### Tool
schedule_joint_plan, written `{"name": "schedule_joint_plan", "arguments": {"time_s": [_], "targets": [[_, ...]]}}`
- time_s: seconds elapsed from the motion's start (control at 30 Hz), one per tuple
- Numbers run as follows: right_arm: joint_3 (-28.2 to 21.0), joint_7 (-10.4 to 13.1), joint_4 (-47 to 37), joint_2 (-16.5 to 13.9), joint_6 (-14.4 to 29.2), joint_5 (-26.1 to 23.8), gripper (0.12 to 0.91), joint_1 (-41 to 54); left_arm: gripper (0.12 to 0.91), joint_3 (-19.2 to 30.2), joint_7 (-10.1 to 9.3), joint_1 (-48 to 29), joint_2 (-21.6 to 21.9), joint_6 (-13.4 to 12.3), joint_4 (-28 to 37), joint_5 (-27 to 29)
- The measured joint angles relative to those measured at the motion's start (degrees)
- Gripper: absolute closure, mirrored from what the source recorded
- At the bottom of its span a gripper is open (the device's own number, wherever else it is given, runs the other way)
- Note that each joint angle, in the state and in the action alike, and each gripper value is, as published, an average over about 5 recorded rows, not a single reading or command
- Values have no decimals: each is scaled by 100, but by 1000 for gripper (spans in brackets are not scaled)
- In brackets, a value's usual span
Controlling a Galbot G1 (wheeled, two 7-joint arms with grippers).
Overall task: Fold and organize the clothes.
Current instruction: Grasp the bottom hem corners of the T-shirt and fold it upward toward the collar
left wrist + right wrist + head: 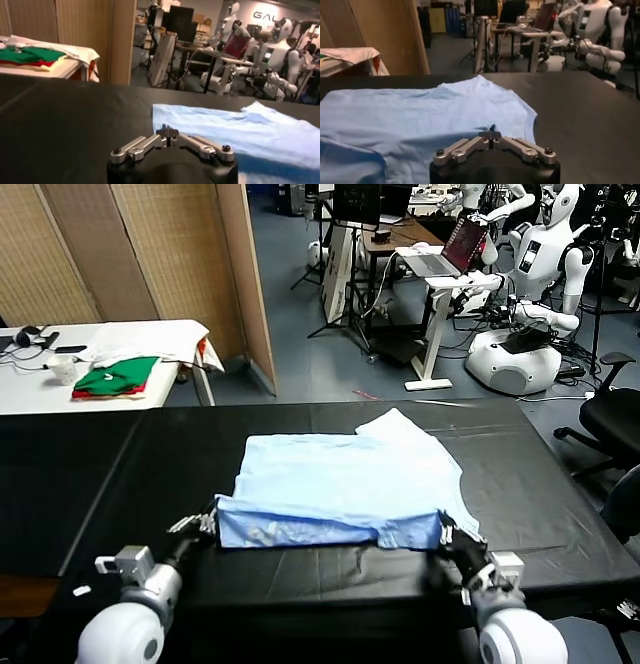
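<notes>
From my head camera, the T-shirt [345, 479] lies spread on the black table [130, 474], its near side edge turned up and over as a darker band along the near edge. My left gripper [208, 524] sits at the band's left corner and my right gripper [448, 536] at its right corner, each closed on a pinch of the side edge. On the white table [30, 384] far left rest the folded green and red garments [117, 376], not mine to handle.

From my left wrist, my fingers meet at the shirt's near-left corner, blue cloth stretching away to the right.

From my right wrist, my fingers are shut at the near edge, the neckline and a sleeve lying beyond.

I judge the first fold only begun: the side edge is lifted over, the sleeves remain out, and further folds and tidying are left.
</notes>
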Motion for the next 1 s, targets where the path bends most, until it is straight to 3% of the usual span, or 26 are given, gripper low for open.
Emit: {"name": "schedule_joint_plan", "arguments": {"time_s": [0.2, 0.43, 0.53, 0.63, 0.83, 0.9, 1.0], "targets": [[-200, -52, -276, -79, -19, -237, 885, 200, 884, 162, 31, -264, 40, -23, 359, 163], [-186, -186, -242, -118, -92, -190, 872, 172, 884, 361, 39, -465, 48, -53, 655, 385], [-107, -281, -101, -133, -197, -142, 762, 71, 872, 424, 56, -534, 44, -40, 749, 411], [0, -376, 114, -165, -321, -131, 574, -86, 764, 437, 88, -549, 14, 3, 758, 398], [240, -440, 629, -167, -417, -142, 214, -580, 394, 358, 42, -396, -31, 102, 575, 368], [344, -441, 759, -147, -401, -99, 148, -769, 266, 305, 29, -298, -46, 133, 477, 376], [515, -441, 863, -117, -380, 20, 122, -1037, 151, 226, 20, -97, -86, 162, 300, 383]]}}
